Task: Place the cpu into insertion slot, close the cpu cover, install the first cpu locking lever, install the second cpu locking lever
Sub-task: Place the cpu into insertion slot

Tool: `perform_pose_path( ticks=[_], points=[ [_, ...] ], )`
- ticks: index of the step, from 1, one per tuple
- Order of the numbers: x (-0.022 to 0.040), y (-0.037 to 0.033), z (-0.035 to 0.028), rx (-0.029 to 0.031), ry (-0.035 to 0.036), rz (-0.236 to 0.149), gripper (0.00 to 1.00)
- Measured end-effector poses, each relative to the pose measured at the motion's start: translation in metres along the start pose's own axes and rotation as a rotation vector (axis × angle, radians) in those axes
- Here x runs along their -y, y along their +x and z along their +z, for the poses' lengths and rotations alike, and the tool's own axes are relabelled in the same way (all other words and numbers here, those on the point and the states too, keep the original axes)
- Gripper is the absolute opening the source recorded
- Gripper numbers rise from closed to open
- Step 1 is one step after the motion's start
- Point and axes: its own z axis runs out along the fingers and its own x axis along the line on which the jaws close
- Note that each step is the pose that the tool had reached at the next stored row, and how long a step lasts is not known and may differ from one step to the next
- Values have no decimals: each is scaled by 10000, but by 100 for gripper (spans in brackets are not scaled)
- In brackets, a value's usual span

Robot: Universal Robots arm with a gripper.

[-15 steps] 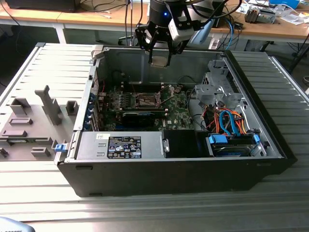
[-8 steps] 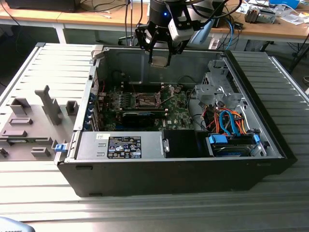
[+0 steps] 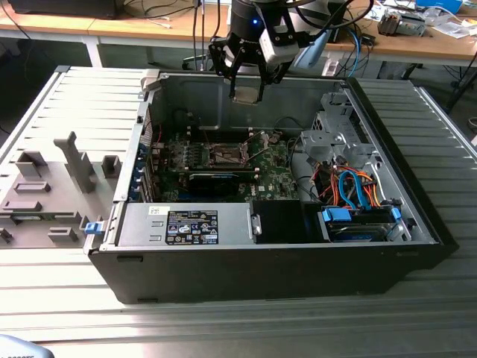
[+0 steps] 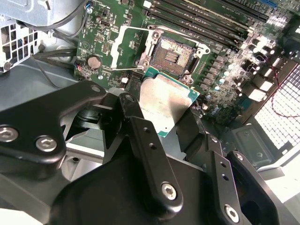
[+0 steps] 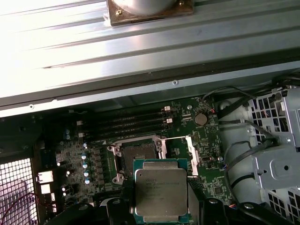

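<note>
My gripper point(image 3: 246, 83) hangs above the open computer case point(image 3: 417, 224), shut on the cpu point(image 3: 246, 95), a flat square chip with a silver-grey face. Both wrist views show the cpu point(image 4: 167, 99) point(image 5: 161, 188) held by its edges between the black fingers point(image 4: 140, 136), well above the motherboard. The insertion slot point(image 4: 172, 55) point(image 5: 138, 155) point(image 3: 227, 155) lies below with its dark centre bare. Beside it the cpu cover point(image 4: 127, 47) point(image 5: 191, 154), a silver frame plate, is swung open away from the slot.
Memory slots point(image 5: 126, 124) run along one side of the socket, and a black expansion card point(image 3: 212, 180) lies on the other. A metal drive cage point(image 3: 335, 134) with orange and blue cables point(image 3: 358, 190) stands at the exterior view's right. A grey fixture tray point(image 3: 45, 198) sits outside the case at the exterior view's left.
</note>
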Motion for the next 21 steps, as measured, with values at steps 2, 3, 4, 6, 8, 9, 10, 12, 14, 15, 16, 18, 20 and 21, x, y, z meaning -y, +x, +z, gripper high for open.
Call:
perform_pose_path(
  ticks=[2, 3, 4, 6, 8, 9, 10, 12, 14, 15, 16, 18, 20, 21],
  points=[
    [0, 0, 0, 0, -1, 15, 55],
    [0, 0, 0, 2, 0, 23, 55],
    [0, 0, 0, 2, -1, 30, 55],
    [0, 0, 0, 3, -1, 45, 55],
    [0, 0, 1, 7, -2, 95, 55],
    [0, 0, 1, 7, -2, 101, 55],
    [0, 0, 1, 7, -2, 108, 55],
    [0, 0, 1, 9, -2, 126, 55],
    [0, 0, 1, 10, -3, 139, 55],
    [0, 0, 1, 10, -3, 145, 55],
    [0, 0, 1, 11, -3, 156, 55],
    [0, 0, 2, 13, -3, 184, 55],
    [0, 0, 2, 14, -4, 196, 55],
    [0, 0, 2, 14, -4, 202, 55]
  ],
)
